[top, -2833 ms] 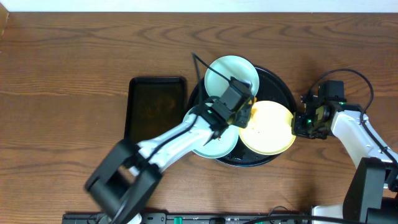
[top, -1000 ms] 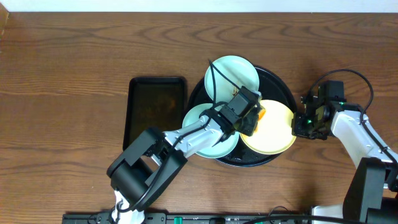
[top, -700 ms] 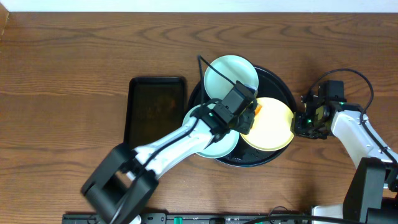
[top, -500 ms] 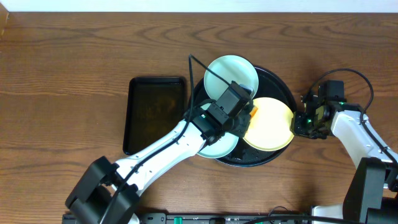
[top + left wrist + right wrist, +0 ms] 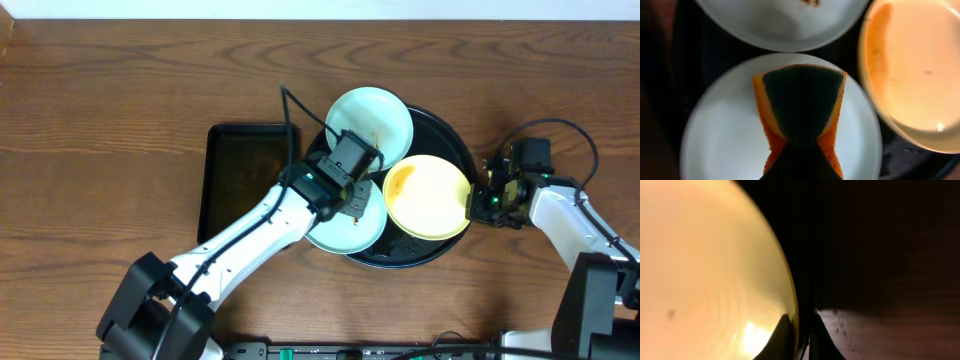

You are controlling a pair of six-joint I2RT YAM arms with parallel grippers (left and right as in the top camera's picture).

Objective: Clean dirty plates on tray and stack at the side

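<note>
My left fingers [image 5: 799, 167] pinch the sponge [image 5: 802, 107] directly over the near mint plate [image 5: 715, 130]; my right fingers [image 5: 781, 337] clamp the yellow plate [image 5: 430, 200] by its outer rim.

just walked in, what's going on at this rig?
The left arm's fingers are shut on an orange sponge with a dark green scrub face, holding it on or just over the nearer pale mint round plate on the large round black tray. The right arm's fingers pinch the rim of the pale yellow round plate. The farther mint plate shows a brown smear. All three plates are on the tray; none stacked aside.
</note>
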